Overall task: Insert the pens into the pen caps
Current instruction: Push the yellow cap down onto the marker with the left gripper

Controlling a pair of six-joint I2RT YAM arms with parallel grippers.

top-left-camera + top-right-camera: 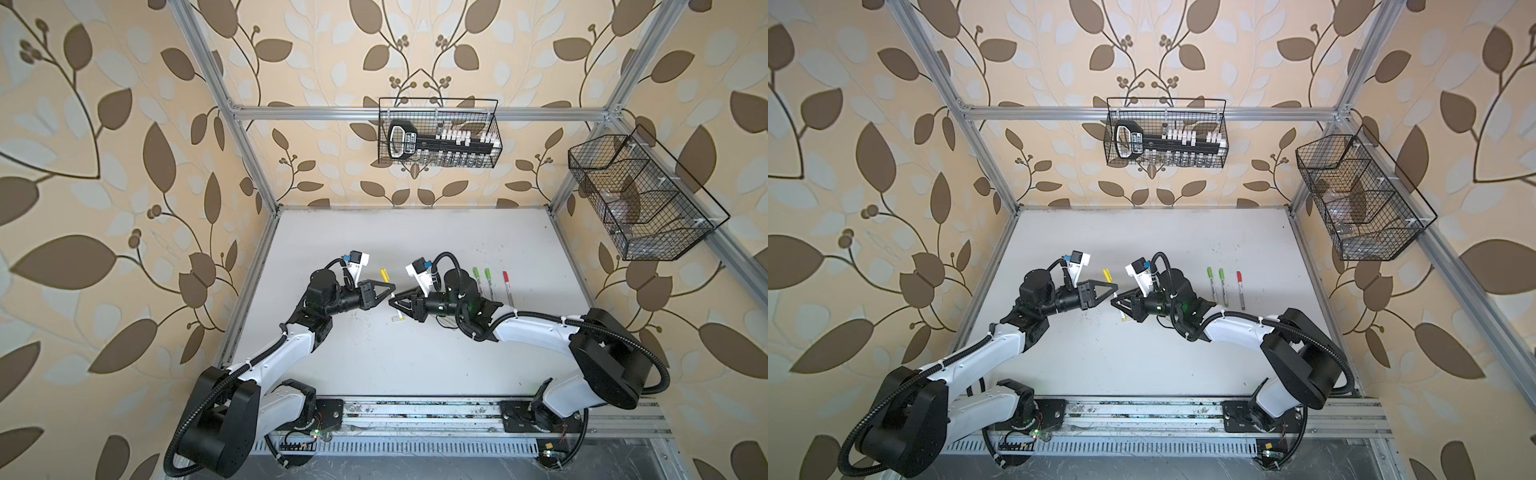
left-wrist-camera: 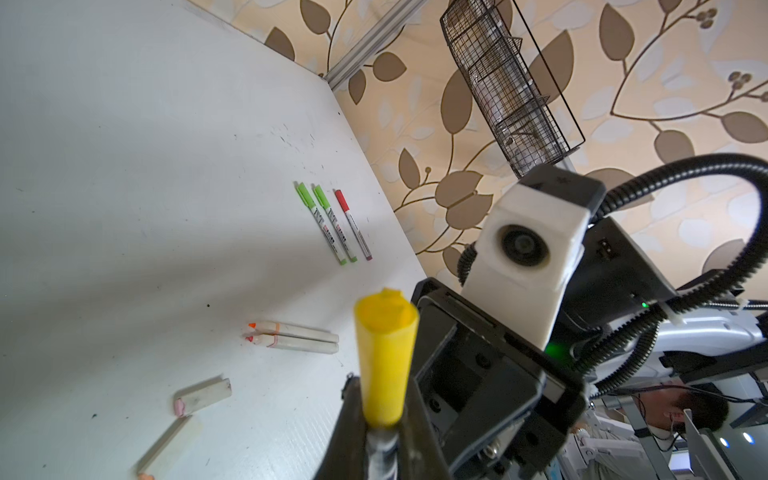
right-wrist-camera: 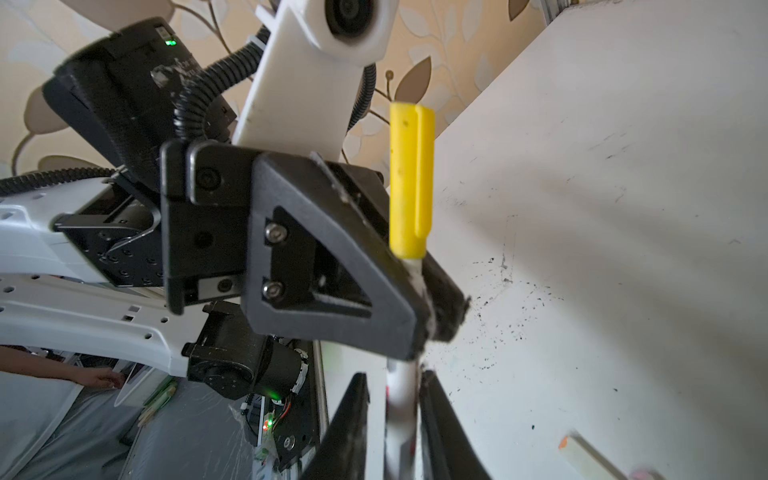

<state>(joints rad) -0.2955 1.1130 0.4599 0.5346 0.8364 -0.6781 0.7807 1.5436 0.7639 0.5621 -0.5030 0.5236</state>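
Leaf-patterned wallpaper in tan and brown surrounds a white tabletop (image 1: pixel 374 365) speckled with dark ink marks. Two wire baskets hang on the frame, one at the back (image 1: pixel 457 104) and one on the right side (image 1: pixel 648 245).

Above the middle of the table the two grippers meet tip to tip on one held pen (image 1: pixel 395 317), a slim white barrel with dark print. A yellow cap (image 1: pixel 384 275) with a moulded clip is already seated on its far end.

The left gripper (image 1: pixel 390 296) is pinched tight on the barrel just below the cap. The right gripper (image 1: pixel 392 304) straddles the barrel lower down. Its jaws stand slightly parted, with a sliver of table showing between one finger (image 3: pixel 349 428) and the pen.

Three slim pens lie side by side to the right, all capped: two green (image 2: pixel 322 224) (image 2: pixel 336 224) and one red (image 2: pixel 353 224).

The left wrist view also shows two thick pens (image 2: pixel 297 330) (image 2: pixel 299 345), whitish and touching along their length, with bare orange-red tips. Near them lie two whitish caps, apart from each other, one pink-ended (image 2: pixel 203 395) and one orange-ended (image 2: pixel 166 449).
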